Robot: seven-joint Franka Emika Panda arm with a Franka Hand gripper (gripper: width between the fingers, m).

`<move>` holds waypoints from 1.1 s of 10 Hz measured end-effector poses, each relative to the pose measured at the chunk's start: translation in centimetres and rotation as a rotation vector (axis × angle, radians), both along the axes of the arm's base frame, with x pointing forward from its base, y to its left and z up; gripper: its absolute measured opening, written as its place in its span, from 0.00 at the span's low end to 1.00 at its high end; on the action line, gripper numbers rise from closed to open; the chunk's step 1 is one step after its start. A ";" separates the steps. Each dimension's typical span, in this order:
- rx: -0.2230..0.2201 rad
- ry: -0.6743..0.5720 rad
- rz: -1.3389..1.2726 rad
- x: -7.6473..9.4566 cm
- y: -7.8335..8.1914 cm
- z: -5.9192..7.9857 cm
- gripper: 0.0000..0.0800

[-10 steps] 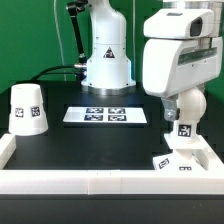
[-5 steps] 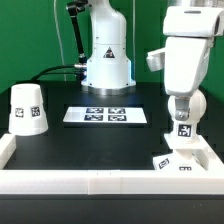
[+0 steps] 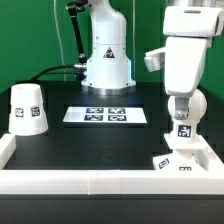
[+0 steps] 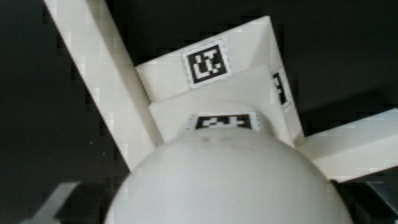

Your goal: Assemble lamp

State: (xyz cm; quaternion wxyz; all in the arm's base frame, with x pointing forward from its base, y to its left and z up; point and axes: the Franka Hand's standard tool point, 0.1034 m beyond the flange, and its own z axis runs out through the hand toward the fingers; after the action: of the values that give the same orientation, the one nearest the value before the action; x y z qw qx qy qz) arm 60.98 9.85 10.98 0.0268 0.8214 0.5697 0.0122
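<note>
The white bulb (image 3: pixel 183 129) with a square tag stands in my gripper (image 3: pixel 184 118), on the low square base (image 3: pixel 186 158) at the exterior view's right front corner. In the wrist view the bulb's round body (image 4: pixel 222 180) fills the space between my dark fingers (image 4: pixel 50 200), and the tagged base (image 4: pixel 228 75) lies right beyond it. The gripper is shut on the bulb. The tapered shade (image 3: pixel 27 108) stands upright at the exterior view's left, far from the gripper.
The marker board (image 3: pixel 106 116) lies flat at the table's middle. A white raised wall (image 3: pixel 90 180) borders the table front and sides; it also shows in the wrist view (image 4: pixel 98 80) next to the base. The arm's pedestal (image 3: pixel 107 60) stands behind.
The arm's upper body turned in place a second ago. The bulb has stayed on the base, and my gripper has closed on it in the last half second.
</note>
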 end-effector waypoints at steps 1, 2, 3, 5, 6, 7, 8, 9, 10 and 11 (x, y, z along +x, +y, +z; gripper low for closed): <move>0.000 0.000 -0.007 0.0 -0.1 0.0 0.72; 0.004 -0.002 -0.080 0.0 -0.1 0.0 0.72; 0.013 -0.006 -0.228 -0.1 0.0 0.0 0.72; 0.024 -0.012 -0.446 -0.1 0.1 0.0 0.72; 0.027 -0.013 -0.509 0.0 0.1 0.0 0.72; 0.033 -0.016 -0.577 0.0 0.0 0.0 0.72; 0.037 -0.020 -0.621 0.1 0.0 0.0 0.72; 0.041 -0.022 -0.705 0.1 0.0 0.0 0.72; 0.044 -0.024 -0.767 0.1 0.0 0.0 0.72; 0.047 -0.026 -0.820 0.1 0.0 0.0 0.72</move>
State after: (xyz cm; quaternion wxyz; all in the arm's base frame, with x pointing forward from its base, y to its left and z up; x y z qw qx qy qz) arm 61.07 9.83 11.02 0.0177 0.9805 0.1941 0.0240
